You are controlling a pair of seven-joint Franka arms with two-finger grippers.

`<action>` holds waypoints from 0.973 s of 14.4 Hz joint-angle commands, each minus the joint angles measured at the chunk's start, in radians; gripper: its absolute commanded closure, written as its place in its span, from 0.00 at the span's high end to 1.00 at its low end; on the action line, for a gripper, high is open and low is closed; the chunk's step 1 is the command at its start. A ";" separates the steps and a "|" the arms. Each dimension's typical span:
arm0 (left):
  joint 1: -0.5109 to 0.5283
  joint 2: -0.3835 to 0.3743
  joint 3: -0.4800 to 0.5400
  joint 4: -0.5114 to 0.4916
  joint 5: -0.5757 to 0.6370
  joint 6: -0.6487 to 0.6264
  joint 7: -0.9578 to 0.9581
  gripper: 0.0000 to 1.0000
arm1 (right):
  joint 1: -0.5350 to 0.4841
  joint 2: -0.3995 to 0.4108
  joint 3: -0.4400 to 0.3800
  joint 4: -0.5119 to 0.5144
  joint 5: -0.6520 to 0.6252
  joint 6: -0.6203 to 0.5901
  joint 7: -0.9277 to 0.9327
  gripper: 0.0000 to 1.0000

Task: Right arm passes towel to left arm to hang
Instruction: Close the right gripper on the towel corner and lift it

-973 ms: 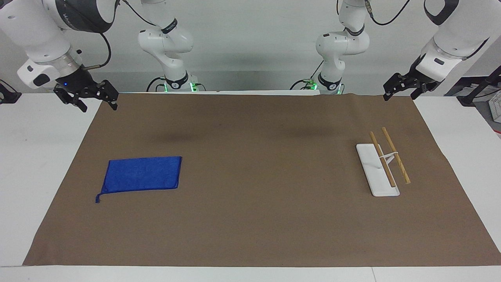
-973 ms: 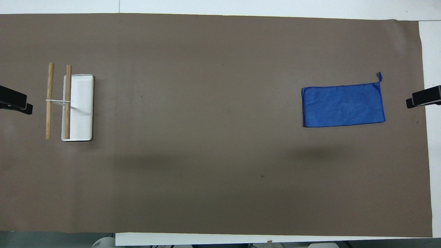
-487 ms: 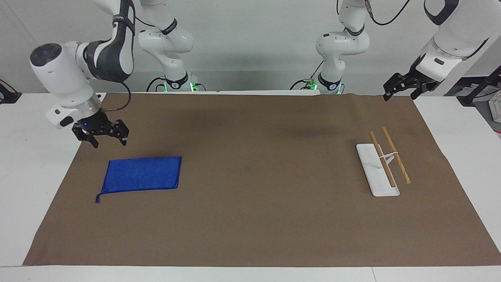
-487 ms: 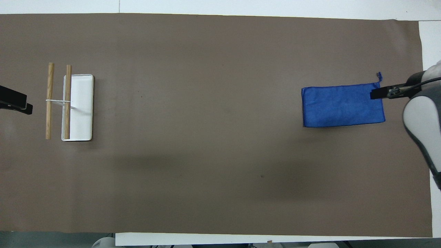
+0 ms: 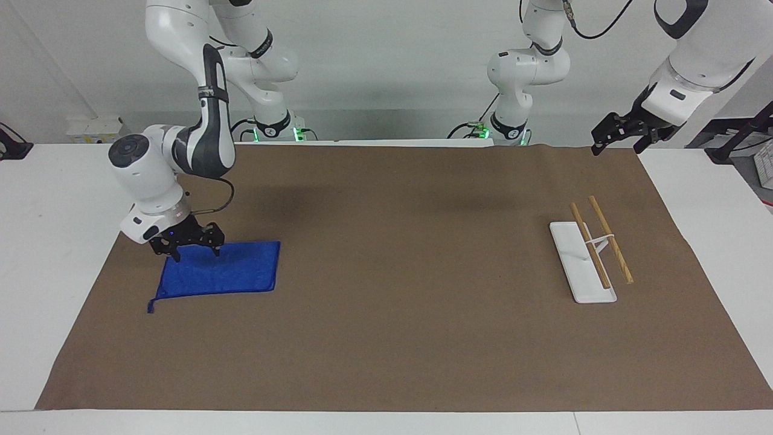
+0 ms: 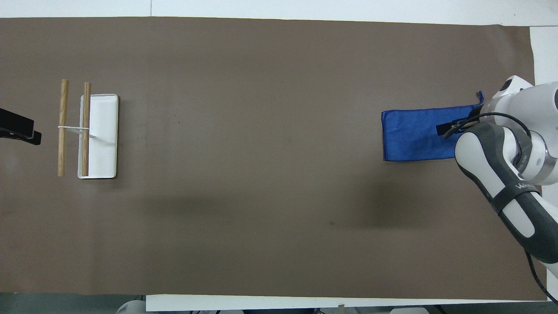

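Only partly readable white lettering, "WA…", on the right arm's (image 6: 518,205) dark band.

White wall (image 5: 386,54), brown tbl mat (image 5: 392,338)

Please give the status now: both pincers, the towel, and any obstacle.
Right pincer open, low over blue towel, no grip. Left pincer waits, raised at its table end. Towel flat on mat. Nothing in the way.

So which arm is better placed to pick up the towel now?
Right. The right gripper hangs open over the towel; the left gripper waits above the mat's edge at the rack's end.
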State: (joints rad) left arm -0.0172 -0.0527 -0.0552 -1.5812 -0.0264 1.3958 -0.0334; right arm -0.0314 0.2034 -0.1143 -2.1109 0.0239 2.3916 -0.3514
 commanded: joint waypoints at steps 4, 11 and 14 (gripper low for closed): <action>0.003 -0.016 0.005 -0.022 -0.010 0.008 0.007 1.00 | -0.009 0.057 0.002 -0.020 0.001 0.067 -0.043 0.99; 0.003 -0.016 0.005 -0.022 -0.010 0.008 0.007 1.00 | -0.012 0.070 0.002 -0.044 0.001 0.090 -0.046 0.84; 0.003 -0.016 0.005 -0.022 -0.010 0.008 0.007 1.00 | -0.012 0.070 0.002 -0.044 0.002 0.089 -0.046 0.30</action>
State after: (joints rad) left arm -0.0172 -0.0528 -0.0552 -1.5812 -0.0264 1.3958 -0.0334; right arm -0.0322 0.2735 -0.1147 -2.1372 0.0240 2.4570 -0.3747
